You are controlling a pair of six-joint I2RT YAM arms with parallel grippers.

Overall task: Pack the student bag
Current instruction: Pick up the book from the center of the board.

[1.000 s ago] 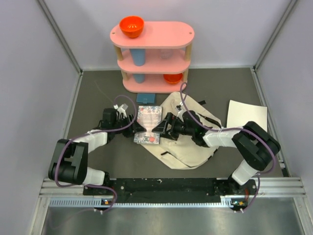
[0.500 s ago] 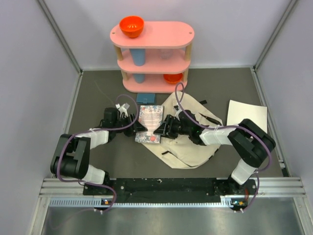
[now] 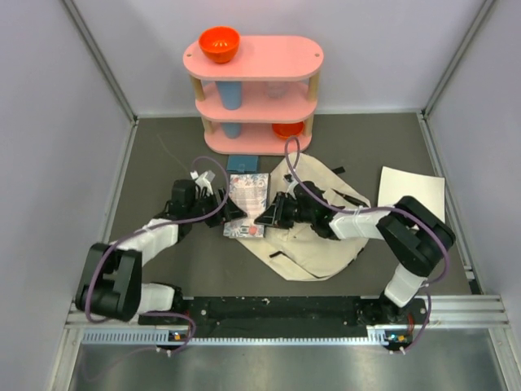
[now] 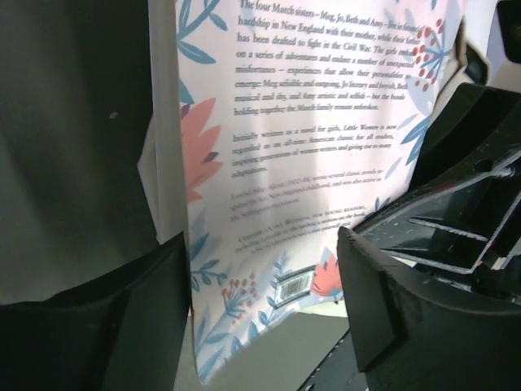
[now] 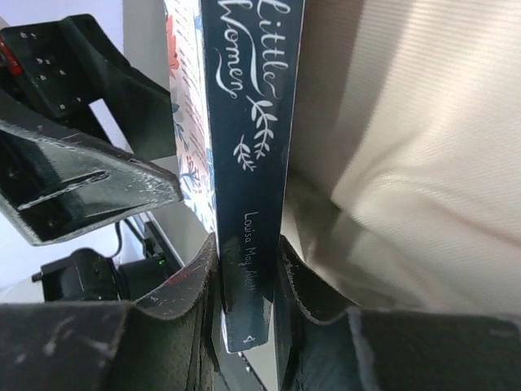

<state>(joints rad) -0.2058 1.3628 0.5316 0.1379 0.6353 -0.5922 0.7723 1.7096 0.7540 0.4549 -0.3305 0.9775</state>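
A floral-covered book (image 3: 248, 199), "Little Women", lies between my two grippers at the left edge of the cream student bag (image 3: 313, 244). My right gripper (image 3: 265, 217) is shut on the book's dark spine (image 5: 248, 122), one finger (image 5: 183, 285) on each side, at the spine's lower end (image 5: 247, 285). The bag's canvas (image 5: 407, 163) bulges right beside it. My left gripper (image 3: 230, 213) stands open at the book's opposite edge. Its back cover (image 4: 309, 147) with the barcode lies between the spread fingers (image 4: 391, 293), and the gripper's middle (image 4: 264, 318) is at the book's corner.
A pink three-tier shelf (image 3: 254, 90) stands at the back with an orange bowl (image 3: 220, 43) on top, a blue cup (image 3: 230, 96) and another orange bowl (image 3: 286, 129) below. A small blue flat item (image 3: 242, 163) lies before it. A white sheet (image 3: 411, 191) lies right of the bag.
My right gripper has closed onto the book's spine. My left gripper has opened wider around the other edge. The book has barely shifted.
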